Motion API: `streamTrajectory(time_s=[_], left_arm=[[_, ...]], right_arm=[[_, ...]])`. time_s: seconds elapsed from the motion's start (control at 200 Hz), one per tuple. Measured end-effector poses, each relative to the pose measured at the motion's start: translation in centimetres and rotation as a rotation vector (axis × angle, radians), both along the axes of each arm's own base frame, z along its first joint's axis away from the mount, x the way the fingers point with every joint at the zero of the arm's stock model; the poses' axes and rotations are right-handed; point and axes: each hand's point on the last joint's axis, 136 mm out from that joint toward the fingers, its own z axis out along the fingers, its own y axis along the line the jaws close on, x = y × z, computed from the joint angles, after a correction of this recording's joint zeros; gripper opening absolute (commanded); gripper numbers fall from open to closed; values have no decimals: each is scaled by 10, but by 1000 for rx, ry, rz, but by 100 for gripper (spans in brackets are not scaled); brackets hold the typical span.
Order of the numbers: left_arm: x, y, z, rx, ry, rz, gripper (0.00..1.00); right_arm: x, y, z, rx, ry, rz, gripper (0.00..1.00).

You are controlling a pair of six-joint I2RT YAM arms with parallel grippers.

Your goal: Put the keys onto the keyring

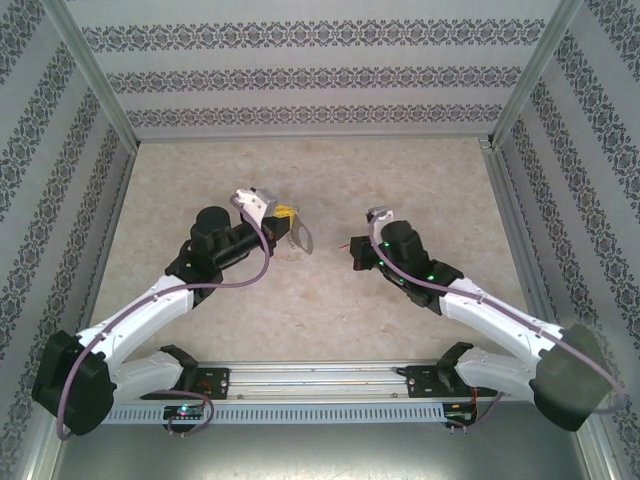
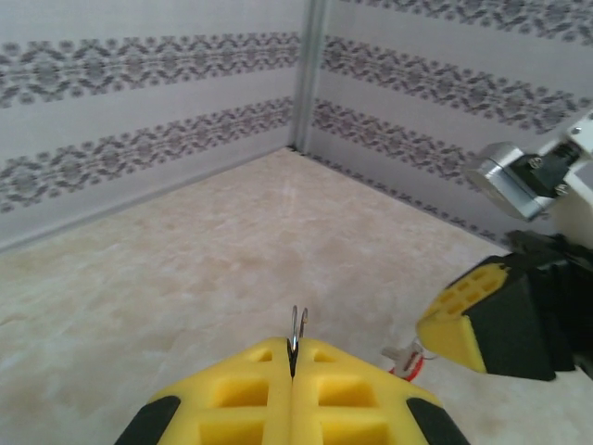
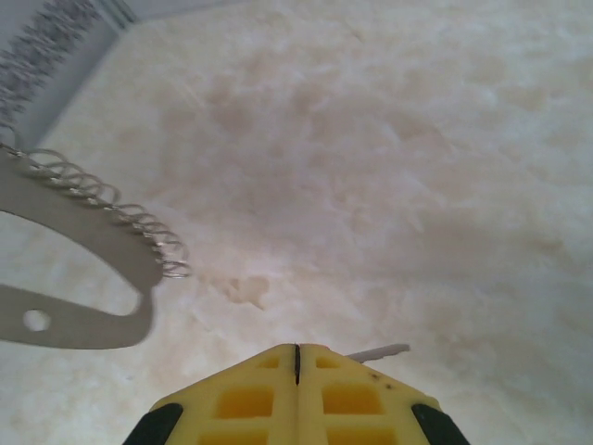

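1. Left gripper: jaws pressed together on the keyring. The thin loop stands edge-on out of the pads, lifted off the table.
2. Right gripper: jaws together on the key. The silver shaft pokes sideways from the tips; the red head shows outside the pads.
3. In the right wrist view the loop hangs ahead and to the left of the tips, near the key but apart from it. A wire coil runs along its far edge, with its end nearest.
4. Judgement: the step in hand is bringing the key to the coil. Hold the loop steady and move the right arm alone. The key's hole cannot be made out, so approach the coil's end slowly.
5. Risk: the thin loop may pivot in the left pads when pushed, and the shaft may twist.
6. Room: open table lies on all sides and the walls are well apart. The only tight spot is between the two grippers.
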Motion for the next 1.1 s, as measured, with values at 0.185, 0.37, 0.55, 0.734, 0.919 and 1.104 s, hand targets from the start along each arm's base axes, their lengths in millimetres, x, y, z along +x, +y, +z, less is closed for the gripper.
streamTrajectory(time_s=[0.185, 0.37, 0.55, 0.734, 0.919, 1.104], left_arm=[[-10, -19, 3, -17, 22, -137, 0], [-23, -35, 4, -33, 49, -272, 0], [-33, -46, 8, -43, 58, -371, 0], [-43, -58, 10, -44, 74, -439, 0], [-51, -69, 9, -36, 97, -482, 0], [-59, -77, 6, -18, 112, -508, 0]], right_arm=[[-4, -10, 20, 135, -76, 93, 0], [-17, -2, 59, 223, -191, 218, 0], [-28, 2, 77, 255, -249, 296, 0], [-37, 3, 88, 275, -282, 339, 0], [-48, 1, 104, 293, -337, 357, 0], [-53, -1, 110, 303, -370, 362, 0]])
